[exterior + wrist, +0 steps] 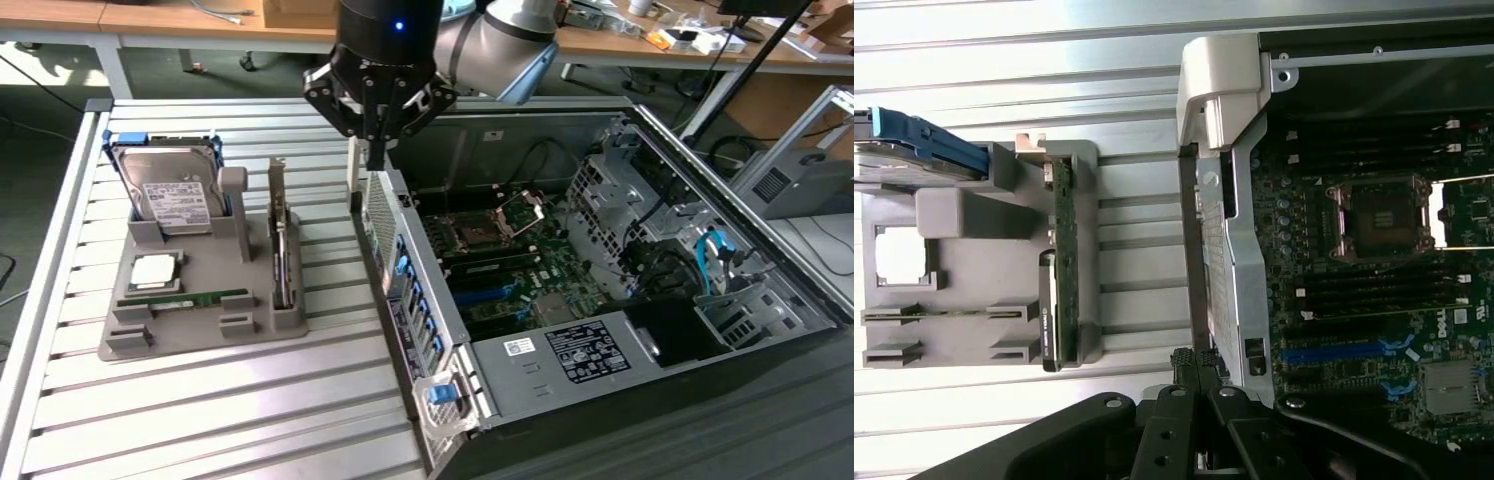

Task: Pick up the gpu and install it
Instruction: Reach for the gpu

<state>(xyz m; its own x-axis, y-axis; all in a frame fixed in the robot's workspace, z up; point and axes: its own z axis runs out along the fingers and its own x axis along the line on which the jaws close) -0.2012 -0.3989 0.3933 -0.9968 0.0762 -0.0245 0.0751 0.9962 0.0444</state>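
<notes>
The gripper point(379, 152), its fingers pressed together and holding nothing, hangs just above the far end of the left wall of the open computer case point(400, 255), while the gpu point(279, 245) stands on edge well apart from it, on the side away from the case, in the grey holder point(200, 338) beside a hard drive point(174, 195).

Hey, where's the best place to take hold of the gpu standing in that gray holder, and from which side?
Grip the gpu by its exposed upper long edge, coming straight down. It stands on edge in a slot of the gray holder, whose walls cover its lower part, so the gripper likely closes best across the thin card's two flat faces.
</notes>
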